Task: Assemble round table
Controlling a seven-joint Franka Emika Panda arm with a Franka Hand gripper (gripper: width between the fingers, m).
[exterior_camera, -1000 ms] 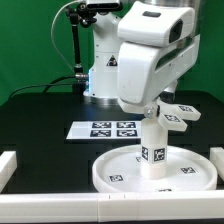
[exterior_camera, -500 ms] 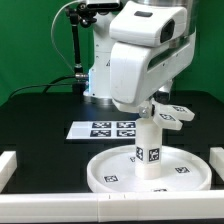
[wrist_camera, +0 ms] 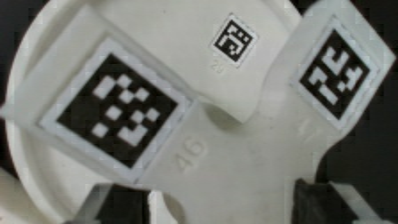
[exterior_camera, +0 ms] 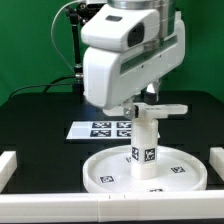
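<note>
- The marker board (exterior_camera: 100, 128) lies flat on the table, behind the disc and towards the exterior view's left. It takes no part in the assembly.
- The disc (exterior_camera: 97, 176) lies rim up near the front of the table.
- The leg (exterior_camera: 146, 152) stands upright near the disc's middle, its foot on the disc floor. Judged from this, the leg step is done.
- The base (exterior_camera: 164, 110) sits level at the top of the leg, with one arm reaching towards the exterior view's right. The pictures do not show whether it is seated on the leg or only touching it.
- The gripper (wrist_camera: 228, 200) comes down on the base from above. In the wrist view its dark fingers (wrist_camera: 128, 198) stand on either side of the base's white body and are still closing on it.
- Step in hand, as judged: fitting the base onto the leg.
- The next move calls for:
  - centring the base hub over the leg's axis;
  - keeping the base level;
  - pressing or turning it home without tipping the leg;
  - releasing only after the joint holds.
</note>
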